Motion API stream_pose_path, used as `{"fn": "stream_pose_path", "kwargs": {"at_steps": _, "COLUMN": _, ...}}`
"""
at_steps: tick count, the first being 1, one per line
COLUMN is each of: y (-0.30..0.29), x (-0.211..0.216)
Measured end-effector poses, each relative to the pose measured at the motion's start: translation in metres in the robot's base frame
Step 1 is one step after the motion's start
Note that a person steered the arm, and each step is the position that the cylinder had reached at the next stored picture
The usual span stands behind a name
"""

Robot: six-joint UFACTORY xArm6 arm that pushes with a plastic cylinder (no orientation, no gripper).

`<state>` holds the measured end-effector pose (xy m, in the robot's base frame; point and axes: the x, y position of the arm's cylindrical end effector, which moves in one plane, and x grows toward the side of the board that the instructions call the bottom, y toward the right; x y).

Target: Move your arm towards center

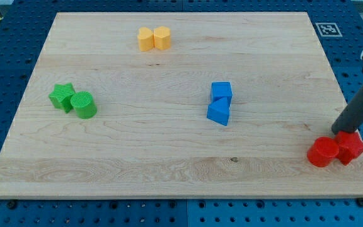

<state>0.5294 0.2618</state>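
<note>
My tip is at the view's lower right, just above and touching or nearly touching the red blocks. The dark rod slants up to the right from it. A red cylinder and a red star-like block sit side by side there, near the board's right edge. A blue cube and a blue triangular block stand together near the board's middle, well to the left of my tip.
Two yellow blocks sit together near the view's top. A green star block and a green cylinder sit together at the view's left. The wooden board lies on a blue perforated table.
</note>
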Motion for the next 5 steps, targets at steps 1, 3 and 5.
{"fn": "stream_pose_path", "kwargs": {"at_steps": 1, "y": 0.0, "x": 0.02}}
{"fn": "stream_pose_path", "kwargs": {"at_steps": 3, "y": 0.0, "x": 0.022}}
{"fn": "stream_pose_path", "kwargs": {"at_steps": 5, "y": 0.006, "x": -0.075}}
